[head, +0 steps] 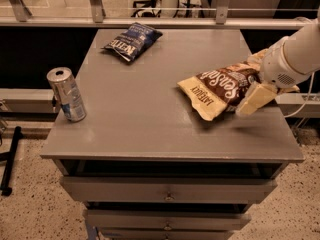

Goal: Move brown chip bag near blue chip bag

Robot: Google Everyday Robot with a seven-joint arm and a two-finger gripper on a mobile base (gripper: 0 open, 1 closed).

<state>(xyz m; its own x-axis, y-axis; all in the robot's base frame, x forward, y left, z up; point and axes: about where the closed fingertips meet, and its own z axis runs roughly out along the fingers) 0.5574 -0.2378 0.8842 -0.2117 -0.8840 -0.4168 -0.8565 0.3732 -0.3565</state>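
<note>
In the single camera view, the brown chip bag (220, 89) is seen lying flat on the right half of the grey table (150, 124). Its long axis runs from the table's middle towards the table's right edge. The gripper (255, 96) is placed low over the table's right side, at the bag's right end and against its nearer edge. It is still wide open, and the bag is not yet held; whether it is starting to close cannot be told. The blue chip bag (132, 40) lies at the table's far edge, left of centre, well apart from the brown one. A carry leftwards and away across the table is judged necessary. A drink can (66, 94) stands at the table's left edge.
</note>
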